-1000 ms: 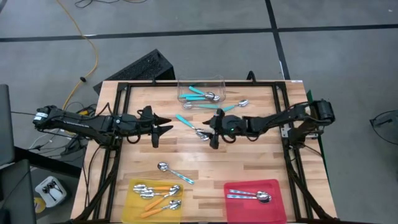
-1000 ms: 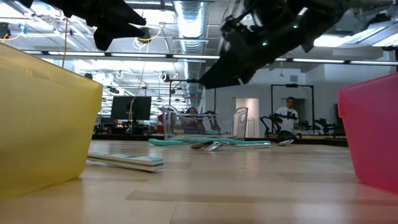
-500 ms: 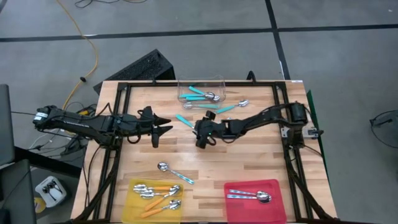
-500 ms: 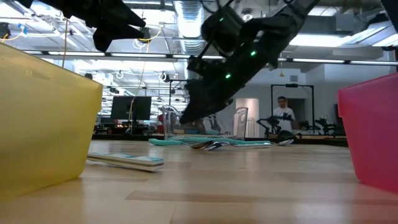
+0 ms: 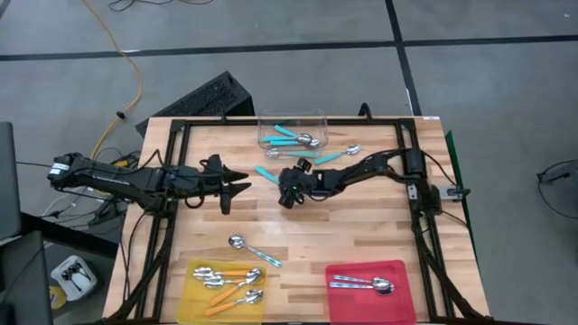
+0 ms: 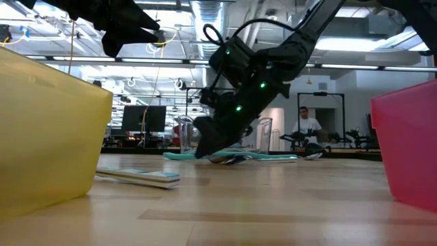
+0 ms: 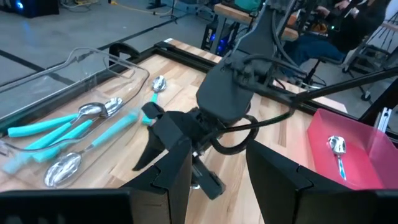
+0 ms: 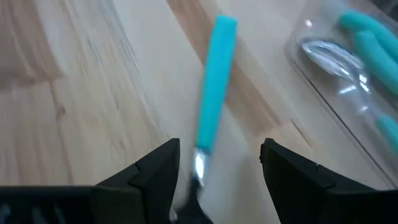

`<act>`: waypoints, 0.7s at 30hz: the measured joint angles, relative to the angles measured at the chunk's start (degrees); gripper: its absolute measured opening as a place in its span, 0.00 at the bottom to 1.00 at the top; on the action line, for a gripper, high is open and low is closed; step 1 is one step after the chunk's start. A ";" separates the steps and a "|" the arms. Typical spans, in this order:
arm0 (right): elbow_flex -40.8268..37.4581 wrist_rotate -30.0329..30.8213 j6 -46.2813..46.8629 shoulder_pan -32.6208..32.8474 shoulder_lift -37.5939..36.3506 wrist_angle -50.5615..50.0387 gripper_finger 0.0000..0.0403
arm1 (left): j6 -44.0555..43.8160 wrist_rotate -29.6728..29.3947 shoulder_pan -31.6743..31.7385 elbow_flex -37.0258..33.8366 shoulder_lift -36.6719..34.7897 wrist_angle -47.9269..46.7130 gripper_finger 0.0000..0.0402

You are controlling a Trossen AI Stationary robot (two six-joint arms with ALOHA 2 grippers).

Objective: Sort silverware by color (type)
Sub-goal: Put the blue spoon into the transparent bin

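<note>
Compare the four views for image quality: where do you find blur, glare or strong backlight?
Right wrist view: the teal-handled spoon is motion-smeared between the open right pincer. Low view: bright ceiling lights leave both arms as dark silhouettes, and the near yellow tray looks soft. High view: even, sharp. Left wrist view: the clear tub shows faint sheen.

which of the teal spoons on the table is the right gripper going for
The loose teal spoon lying on the bare wood between the open right gripper fingers, just outside the clear tub. The other teal ones lie inside the tub or elsewhere on the table.
</note>
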 joint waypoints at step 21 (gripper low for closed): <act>0.00 -0.39 7.16 0.01 1.02 -5.31 0.16 | -0.92 -0.09 0.00 0.00 0.00 -0.01 0.34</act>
